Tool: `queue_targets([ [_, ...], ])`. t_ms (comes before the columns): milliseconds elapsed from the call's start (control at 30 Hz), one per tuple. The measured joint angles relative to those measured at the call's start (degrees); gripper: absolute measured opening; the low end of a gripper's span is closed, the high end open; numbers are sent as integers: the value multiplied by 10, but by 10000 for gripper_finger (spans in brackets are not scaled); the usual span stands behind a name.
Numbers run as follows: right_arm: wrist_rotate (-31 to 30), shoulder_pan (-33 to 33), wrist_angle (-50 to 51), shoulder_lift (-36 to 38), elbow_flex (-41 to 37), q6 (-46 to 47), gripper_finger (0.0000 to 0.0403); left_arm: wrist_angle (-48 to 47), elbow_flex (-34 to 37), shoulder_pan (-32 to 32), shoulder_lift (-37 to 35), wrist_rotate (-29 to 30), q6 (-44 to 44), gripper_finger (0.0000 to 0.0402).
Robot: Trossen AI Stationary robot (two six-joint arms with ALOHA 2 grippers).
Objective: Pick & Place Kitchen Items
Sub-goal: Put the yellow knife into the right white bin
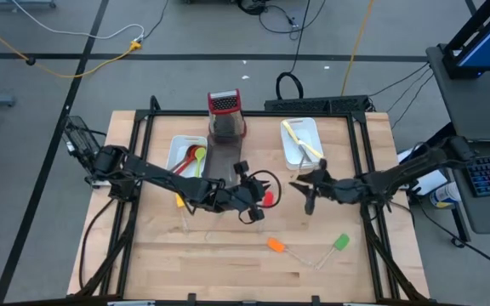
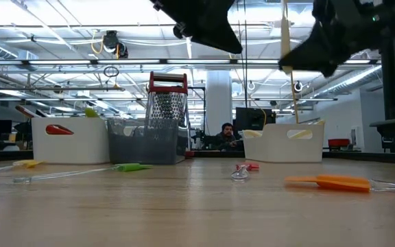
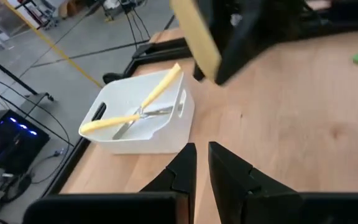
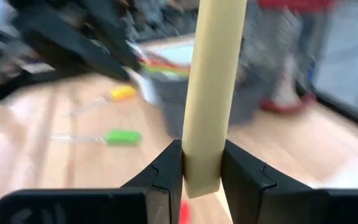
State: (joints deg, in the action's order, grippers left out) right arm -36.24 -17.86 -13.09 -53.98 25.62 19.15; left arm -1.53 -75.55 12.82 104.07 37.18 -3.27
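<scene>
My right gripper (image 4: 202,152) hangs above the table's middle right (image 1: 309,191), shut on a pale-handled utensil (image 4: 213,68); only the utensil's cream handle shows. My left gripper (image 3: 202,163) is lifted over the table's middle (image 1: 249,202), shut with nothing between its fingers. A small red spatula (image 1: 268,197) lies flat on the table just beside it. Orange (image 1: 276,246), green (image 1: 340,242) and yellow (image 1: 179,201) spatulas also lie flat on the wood. My right gripper pinches the cream handle near its lower end (image 4: 202,177) between its two fingers. The fingers come at it nearly level and lie across it. The handle stands roughly upright, rising above the fingers (image 2: 284,38), lifted clear of the table.
At the back stand a white tray (image 1: 179,146) with red and green spoons, a grey tray (image 1: 225,155), a red-topped grater (image 1: 225,115) and a white tray (image 1: 311,129) holding yellow utensils. Bare wood lies along the near edge.
</scene>
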Motion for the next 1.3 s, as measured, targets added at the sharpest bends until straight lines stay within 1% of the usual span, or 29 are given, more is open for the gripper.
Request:
queue_targets([
  [100, 4, 25, 83, 46, 0, 62, 79, -39, 0, 0, -9, -4, 13, 46],
  [167, 12, 45, 141, 73, 2, 93, 79, -50, 0, -2, -19, -28, 30, 46],
  [200, 23, 57, 176, 81, 9, 104, 79, -72, 0, -3, -32, -38, 38, 46],
  [267, 38, 79, 248, 87, 38, 121, 78, -90, 0, -3, -51, -60, 47, 46],
  [333, 50, 102, 329, 85, 82, 133, 78, -117, -1, -3, -75, -68, 49, 46],
  [433, 71, 139, 444, 53, 167, 155, 78, -132, -1, -3, -105, -67, 47, 46],
  [533, 106, 187, 575, -1, 250, 176, 78, -146, -1, -3, -134, -62, 45, 47],
  [667, 169, 261, 714, -86, 315, 193, 79, -167, -1, -4, -157, -56, 45, 47],
  [800, 249, 338, 768, -149, 340, 186, 80, -179, -1, -4, -163, -56, 49, 47],
  [1000, 363, 439, 777, -215, 340, 113, 81, -225, -1, -4, -160, -57, 74, 47],
  [1100, 413, 480, 779, -236, 340, 76, 82, -251, 0, -4, -159, -57, 90, 47],
  [1300, 488, 538, 797, -257, 340, 49, 83, -265, 0, -4, -159, -57, 98, 47],
])
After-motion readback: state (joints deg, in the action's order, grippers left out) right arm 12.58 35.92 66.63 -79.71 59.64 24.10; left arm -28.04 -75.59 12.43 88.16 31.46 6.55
